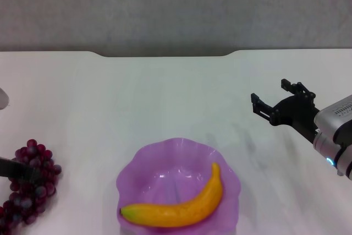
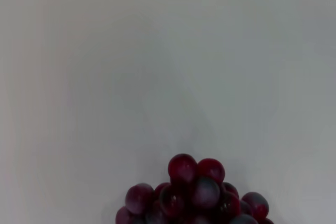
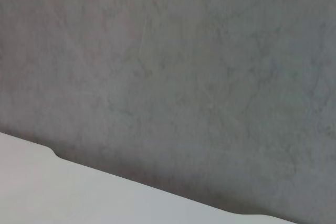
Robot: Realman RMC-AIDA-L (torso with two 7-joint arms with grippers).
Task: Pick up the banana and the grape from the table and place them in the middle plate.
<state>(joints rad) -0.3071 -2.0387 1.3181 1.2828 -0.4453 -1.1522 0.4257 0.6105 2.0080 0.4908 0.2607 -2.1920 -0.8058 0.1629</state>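
Purple-red and dusty with bloom, by the look of the grape (image 1: pixel 30 182): lies on the table (image 1: pixel 165 92) at the near left, well apart from the middle plate (image 1: pixel 165 146). Fills the near edge of the left wrist view as a heap of round berries (image 2: pixel 191 192). Shows the left gripper (image 1: pixel 19 170) only as a dark bar reaching in from the edge, across the bunch; cannot tell whether released or clenched.

Finds the banana (image 1: pixel 187 207) already resting inside the plate, curved along its near side, greenish tip toward the left. Leaves only the bunch to move.

Holds the right gripper (image 1: pixel 269 92) spread wide and empty over the bare table on the right, away from both fruits.

Probably handles light but lumpy and loose: likely to sag, roll or shed berries if pinched at one berry. Better to take hold across the thick middle of the cluster, squeezing gently, enough to cradle without crushing. Expect smooth, slippery skins, so lift slowly and keep level on the way to the plate.
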